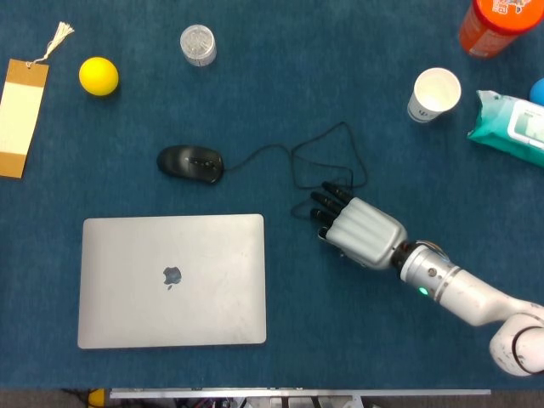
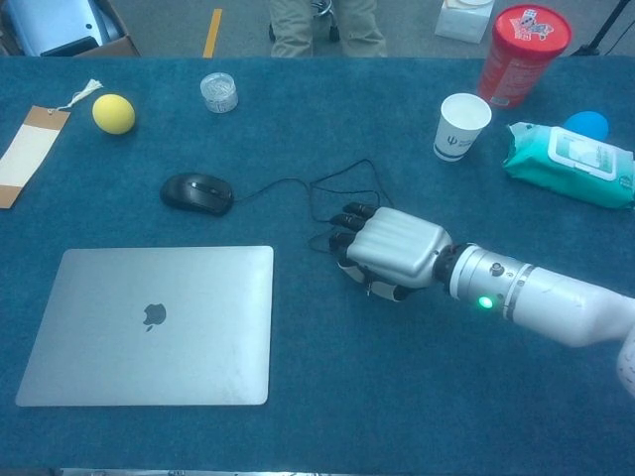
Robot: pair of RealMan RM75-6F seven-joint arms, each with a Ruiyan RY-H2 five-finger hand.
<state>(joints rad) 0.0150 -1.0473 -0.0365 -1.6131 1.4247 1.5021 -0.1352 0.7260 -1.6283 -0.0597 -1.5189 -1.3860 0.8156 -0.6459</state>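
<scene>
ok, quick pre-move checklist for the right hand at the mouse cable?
1. Right hand over the cable's loose coil: ok, fingertips lie at the coil's near end.
2. Cable actually held: cannot tell, the palm hides the fingers' underside.
3. Closed laptop apart from the hand: ok, a strip of bare table between them.
4. Mouse upright, cable attached: ok.
5. Paper cup upright, away from the arm: ok.
6. Left hand: not in either view.
</scene>
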